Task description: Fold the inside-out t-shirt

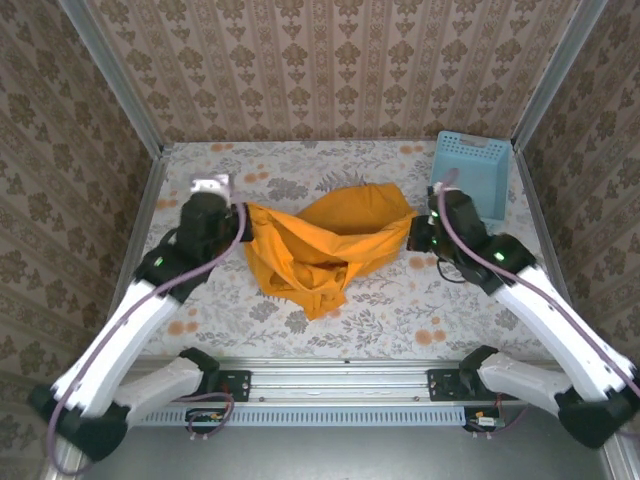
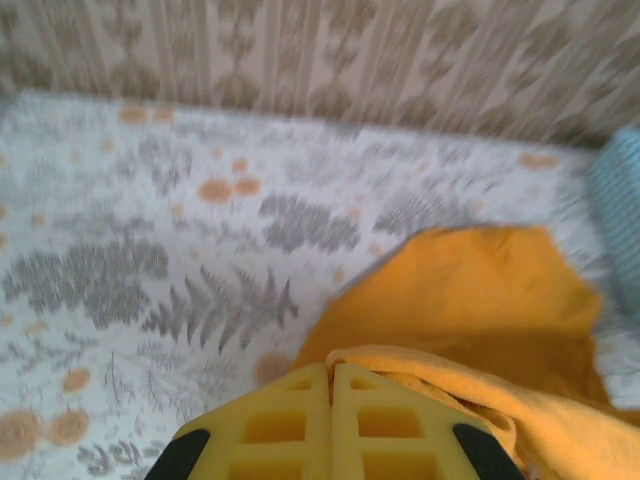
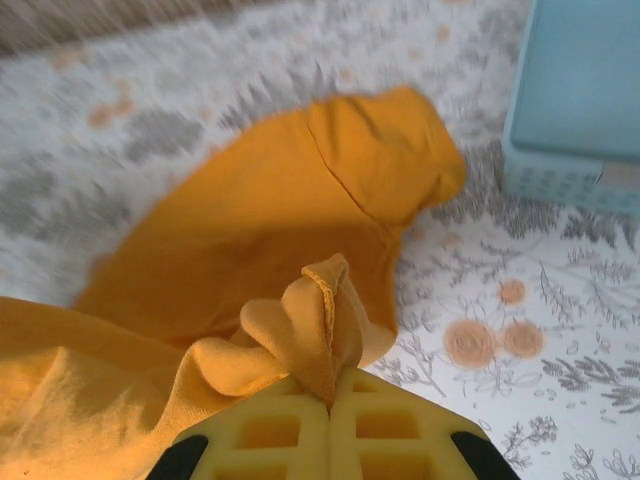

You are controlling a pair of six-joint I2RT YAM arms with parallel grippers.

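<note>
Counts: one inside-out t-shirt (image 1: 318, 245), one light blue basket (image 1: 472, 172), two arms, two grippers

T-shirt: orange-yellow, plain and crumpled, at the middle of the table (image 1: 400, 315), a bit toward the far edge. Its long axis runs left to right across the table, spanning from one gripper to the other. A rounded lump of cloth bulges toward the far edge right of centre, and a loose wrinkled flap points at the near edge in the middle. Can't tell which end is collar or hem

Basket: far right corner of the table, apart from the shirt and just beyond the right gripper

Left gripper (image 1: 241, 213): at the shirt's left end. The left wrist view has the yellow fingers (image 2: 290, 425) pressed flat together, with the cloth edge running in over the right-hand finger up to the tips, so it is clenched on the shirt edge

Right gripper (image 1: 414, 234): at the shirt's right end. In the right wrist view the fingers are closed tight on a bunched fold of cloth that sticks up between the tips

Arm pose: both arms rise from their bases at the near edge and stretch toward the far edge. The left arm slants up along the left side and the right arm along the right side, with both wrists bent inward to face each other across the shirt
</note>
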